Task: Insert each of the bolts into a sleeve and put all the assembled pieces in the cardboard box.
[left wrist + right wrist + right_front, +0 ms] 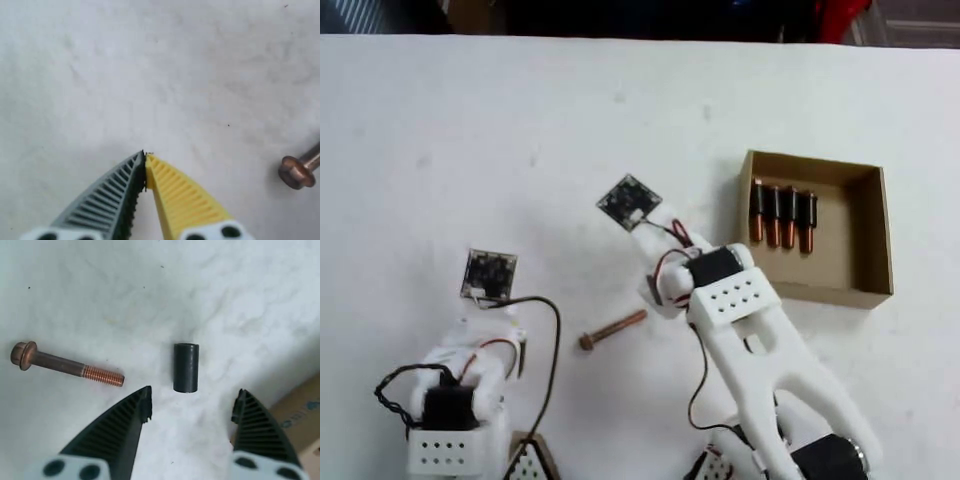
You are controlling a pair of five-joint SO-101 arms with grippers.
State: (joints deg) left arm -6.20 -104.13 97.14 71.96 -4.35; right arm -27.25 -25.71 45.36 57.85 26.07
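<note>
A copper bolt lies flat on the white table between the two arms. In the right wrist view the bolt lies beside a short black sleeve, with a small gap between them. My right gripper is open just short of the sleeve, with nothing between its fingers. My left gripper is shut and empty, its tips together over bare table, and the bolt's head is off to one side. The cardboard box at the right holds several assembled pieces in a row.
A corner of the box is close beside one right finger. Both arm bases and their cables sit at the table's near edge. The far and left parts of the white table are bare.
</note>
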